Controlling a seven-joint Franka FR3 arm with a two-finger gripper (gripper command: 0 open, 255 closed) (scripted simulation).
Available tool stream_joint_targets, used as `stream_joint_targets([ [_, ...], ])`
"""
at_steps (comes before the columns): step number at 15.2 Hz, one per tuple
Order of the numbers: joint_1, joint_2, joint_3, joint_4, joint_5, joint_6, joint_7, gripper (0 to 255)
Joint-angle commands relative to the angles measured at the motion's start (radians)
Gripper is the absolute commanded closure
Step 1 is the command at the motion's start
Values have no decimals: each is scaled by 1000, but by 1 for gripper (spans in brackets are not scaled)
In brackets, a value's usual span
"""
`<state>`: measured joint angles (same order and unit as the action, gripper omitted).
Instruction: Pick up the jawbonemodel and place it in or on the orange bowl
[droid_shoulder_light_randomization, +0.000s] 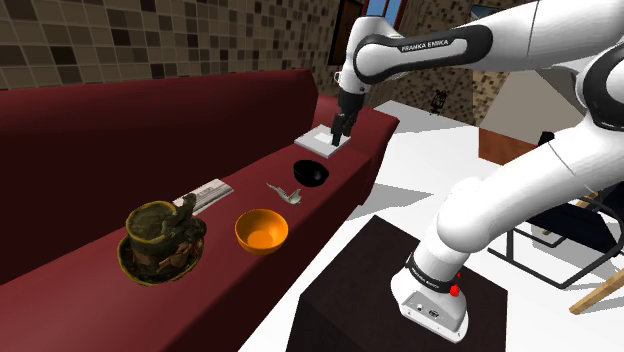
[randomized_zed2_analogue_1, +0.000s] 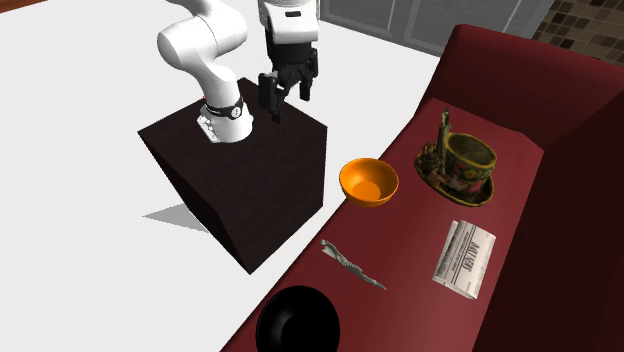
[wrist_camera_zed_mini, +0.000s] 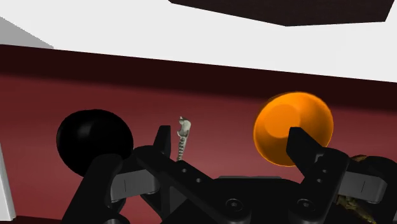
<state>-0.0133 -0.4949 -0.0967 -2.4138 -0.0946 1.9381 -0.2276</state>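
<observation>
Pale, slender, ridged jawbone model (droid_shoulder_light_randomization: 286, 192) lies on dark red sofa seat (droid_shoulder_light_randomization: 90, 290) between glossy orange bowl (droid_shoulder_light_randomization: 261, 231) and round black bowl (droid_shoulder_light_randomization: 310, 173). Black gripper (wrist_camera_zed_mini: 229, 133) aloft, fingers spread, empty. White arm (droid_shoulder_light_randomization: 520, 40) lettered "FRANKA EMIKA".

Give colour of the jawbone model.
Pale grey-white. The jawbone model shows best in the second exterior view.

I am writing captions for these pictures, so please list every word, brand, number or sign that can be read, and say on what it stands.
"FRANKA EMIKA": white letters on the dark band of the white robot arm, seen in the shoulder view.
Headline and columns on the folded white printed paper: too blurred to read.
I can read no other text, number or sign.
</observation>
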Motion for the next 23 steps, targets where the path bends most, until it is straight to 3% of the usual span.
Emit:
stream_joint_targets([
  [1, 1, 68, -14, -4, 6, 68, -12, 0],
  [13, 10, 521, -67, 116, 109, 365, -126, 0],
  [23, -31, 921, -36, 357, 239, 484, -237, 0],
])
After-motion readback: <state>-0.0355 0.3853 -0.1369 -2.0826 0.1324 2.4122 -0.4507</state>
